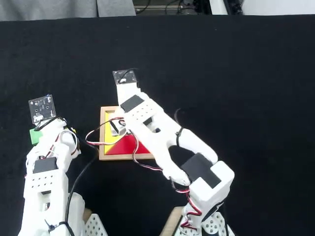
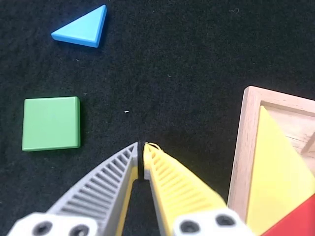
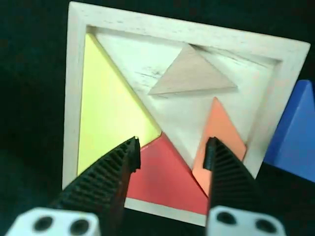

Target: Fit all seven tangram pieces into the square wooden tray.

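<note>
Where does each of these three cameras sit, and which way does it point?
High view: fixed above the table, looking down; both arms show, one over the wooden tray.
Left wrist view: on the left arm, looking past the shut left gripper at the green square.
Right wrist view: on the right arm, looking down through the open right gripper into the tray.
Shared: both wrist views show the tray's yellow triangle.

Counter [image 1: 246, 69]: black, matte, cloth-like surface with pale lint specks seen close up; it takes up nearly the whole high view. Along its far edge: grey curtain [image 1: 59, 7] hanging in folds, a tangle of dark cables [image 1: 167, 6], then a white panel [image 1: 278, 6]. Light is even and soft.
</note>
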Available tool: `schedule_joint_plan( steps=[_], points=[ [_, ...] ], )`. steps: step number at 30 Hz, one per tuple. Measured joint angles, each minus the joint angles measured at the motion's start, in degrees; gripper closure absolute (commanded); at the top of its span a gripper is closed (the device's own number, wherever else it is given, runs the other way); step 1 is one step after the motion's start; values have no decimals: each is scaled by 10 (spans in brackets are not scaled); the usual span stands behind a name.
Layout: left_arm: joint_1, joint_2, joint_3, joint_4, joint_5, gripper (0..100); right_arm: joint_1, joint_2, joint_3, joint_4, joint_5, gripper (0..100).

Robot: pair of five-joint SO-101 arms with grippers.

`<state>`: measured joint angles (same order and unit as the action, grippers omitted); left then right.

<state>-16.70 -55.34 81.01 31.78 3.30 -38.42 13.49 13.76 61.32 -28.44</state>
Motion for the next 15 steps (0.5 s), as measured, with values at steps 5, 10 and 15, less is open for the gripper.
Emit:
schedule_joint_plan(
  steps=[5, 10, 15],
  points=[
    [0, 0, 0, 0, 0, 970, 1, -5, 0, 15, 3, 790],
    [0, 0, 0, 0, 0, 970, 45, -39, 0, 10, 89, 994],
    [0, 0, 0, 0, 0, 970, 109, -37, -2, -62, 122, 988]
  ],
)
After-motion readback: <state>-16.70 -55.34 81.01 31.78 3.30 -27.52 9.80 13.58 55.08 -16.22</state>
